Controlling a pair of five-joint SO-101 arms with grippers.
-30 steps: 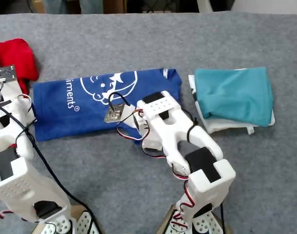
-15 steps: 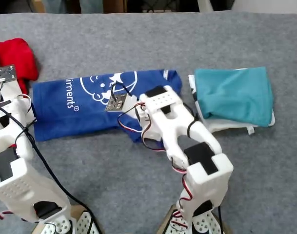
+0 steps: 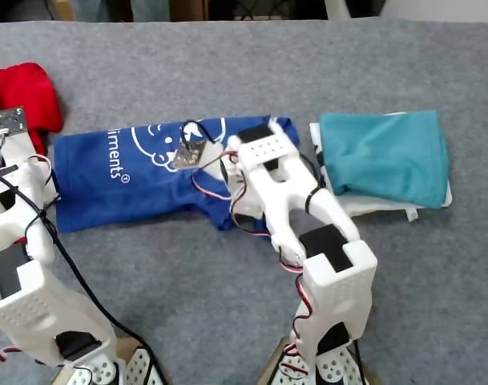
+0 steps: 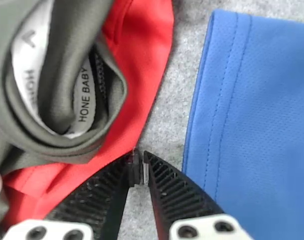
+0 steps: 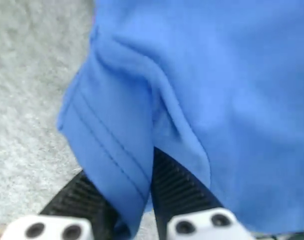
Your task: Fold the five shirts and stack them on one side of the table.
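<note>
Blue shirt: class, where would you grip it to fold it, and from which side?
Probably the stitched hem at its near right corner, from the arms' side. The blue shirt lies mostly flat, so only a free edge offers purchase; the right gripper pinches there.

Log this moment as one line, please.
right gripper: jaws shut on blue shirt; left gripper: jaws shut, beside red shirt; teal shirt: folded

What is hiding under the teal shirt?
A white shirt peeks out along two edges of the teal shirt, lying on the grey table. Its middle is covered, so anything else underneath cannot be seen.
</note>
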